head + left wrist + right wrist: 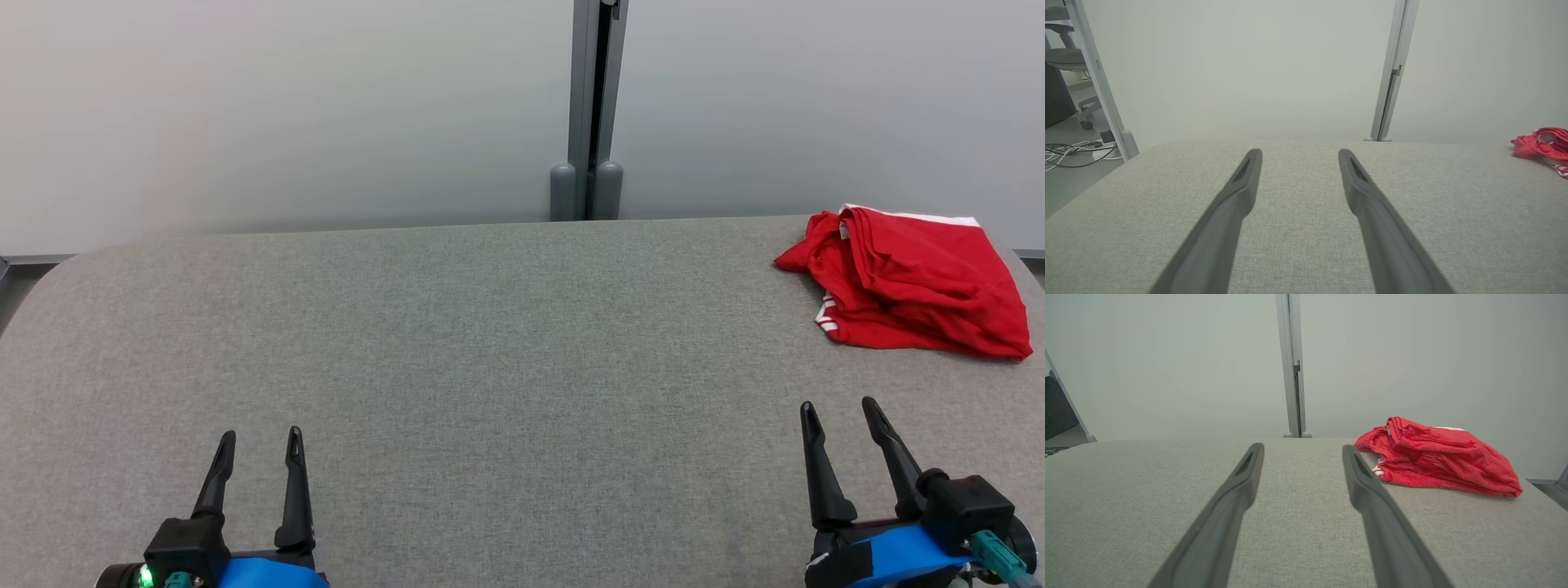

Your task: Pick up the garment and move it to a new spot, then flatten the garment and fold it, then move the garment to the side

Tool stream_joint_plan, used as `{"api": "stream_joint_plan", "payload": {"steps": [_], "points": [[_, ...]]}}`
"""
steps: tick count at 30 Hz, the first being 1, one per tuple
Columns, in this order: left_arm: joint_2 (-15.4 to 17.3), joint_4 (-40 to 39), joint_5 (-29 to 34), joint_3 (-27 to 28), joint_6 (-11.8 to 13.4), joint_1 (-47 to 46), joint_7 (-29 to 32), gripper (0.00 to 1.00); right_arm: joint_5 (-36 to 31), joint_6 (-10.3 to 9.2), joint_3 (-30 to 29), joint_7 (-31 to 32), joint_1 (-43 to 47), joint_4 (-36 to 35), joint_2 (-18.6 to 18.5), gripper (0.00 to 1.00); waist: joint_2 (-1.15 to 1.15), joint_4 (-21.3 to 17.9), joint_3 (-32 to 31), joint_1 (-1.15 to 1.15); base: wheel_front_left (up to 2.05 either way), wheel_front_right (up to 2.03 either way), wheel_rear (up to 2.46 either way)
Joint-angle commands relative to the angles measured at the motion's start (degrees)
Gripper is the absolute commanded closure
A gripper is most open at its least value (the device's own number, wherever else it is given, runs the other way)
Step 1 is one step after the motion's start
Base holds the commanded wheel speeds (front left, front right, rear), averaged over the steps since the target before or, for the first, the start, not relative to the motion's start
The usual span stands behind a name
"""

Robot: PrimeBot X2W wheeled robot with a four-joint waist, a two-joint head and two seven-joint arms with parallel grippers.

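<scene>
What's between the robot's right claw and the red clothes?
Just bare grey table. In the head view the open right gripper sits apart from the red garment, with plain surface between them; the right wrist view agrees.

An office, by its frosted partition walls, wheeled desk chair and floor cables.

In your left wrist view the red garment runs off the right edge, so part of it is lost to you. In the head view its own folds hide its shape, and you cannot tell what kind it is. That view's bottom edge cuts the bodies of the left gripper and right gripper. An office chair is clipped at the left wrist view's left edge
</scene>
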Motion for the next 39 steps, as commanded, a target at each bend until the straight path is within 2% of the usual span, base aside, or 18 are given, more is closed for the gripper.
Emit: {"api": "stream_joint_plan", "payload": {"steps": [1, 7, 8, 13, 26, 39], "points": [[-0.05, 0.13, 0.26, 0.38, -0.08, -0.73, -0.13, 0.00, 0.21, 0.01, 0.08, -0.17, 0.90, -0.04, 0.10, 0.00, 0.00, 0.06, 0.01, 0.00, 0.00, 0.00, 0.00], [-0.07, 0.10, 0.45, 0.56, 0.07, -0.82, -0.13, 0.00, 0.73, 0.01, 0.39, -0.17, 1.05, 0.14, 0.10, 0.00, 0.00, 0.25, -0.02, 0.00, 0.00, 0.00, 0.00], [-0.07, 0.01, 0.42, 0.57, 0.03, -0.82, -0.13, 1.00, 0.71, 0.01, 0.47, -0.17, 1.02, 0.15, 0.10, 1.00, 0.00, 0.27, -0.01, 0.00, 0.00, 0.00, 0.00], [-0.26, 2.57, -0.13, 0.03, 0.02, 1.14, 0.40, 1.00, 0.38, 0.00, 0.36, 0.31, 0.61, 2.44, 0.22, 1.00, 0.00, 0.27, -0.03, 0.00, 0.00, 0.00, 0.00], [-0.23, 2.18, -15.20, 1.18, -0.31, -0.75, 4.33, 1.00, 15.29, 0.00, -0.53, 4.05, -0.56, 2.31, 0.18, 1.00, 0.00, 0.20, 0.04, 0.00, 0.00, 0.00, 0.00], [-0.21, 1.45, -27.34, 1.70, -0.58, -1.94, 7.07, 1.00, 27.23, 0.00, -1.15, 6.98, -1.46, 2.10, 0.15, 1.00, 0.00, 0.14, 0.10, 0.00, 0.00, 0.00, 0.00]]}}
